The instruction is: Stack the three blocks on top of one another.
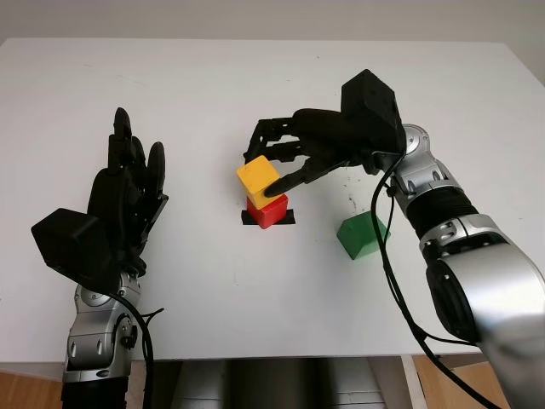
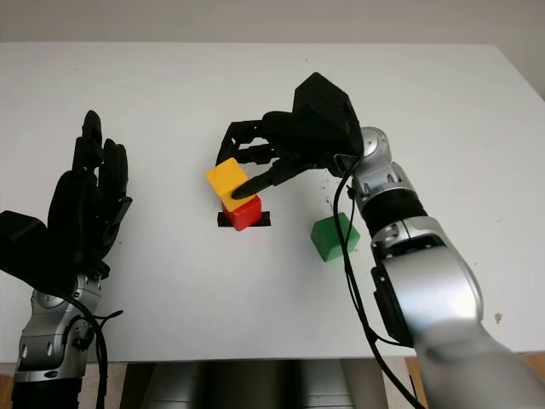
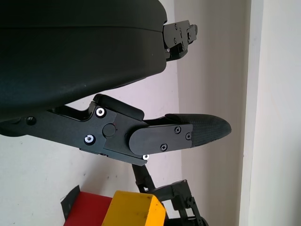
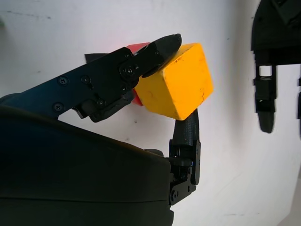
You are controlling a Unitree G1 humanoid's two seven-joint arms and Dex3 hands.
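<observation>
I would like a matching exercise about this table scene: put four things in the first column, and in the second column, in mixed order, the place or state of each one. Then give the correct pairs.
Column 1
1. yellow cube block
2. red cube block
3. green cube block
4. left hand

Column 2
A. alone on the white table, beside the right forearm
B. open, holding nothing, over the table's left side
C. on the black mark, under another block
D. gripped in the fingers of the right hand, tilted on top of another block

Pairs: 1-D, 2-C, 3-A, 4-B

Matt white table [image 1: 255,102], smooth yellow block [image 1: 257,177]
</observation>
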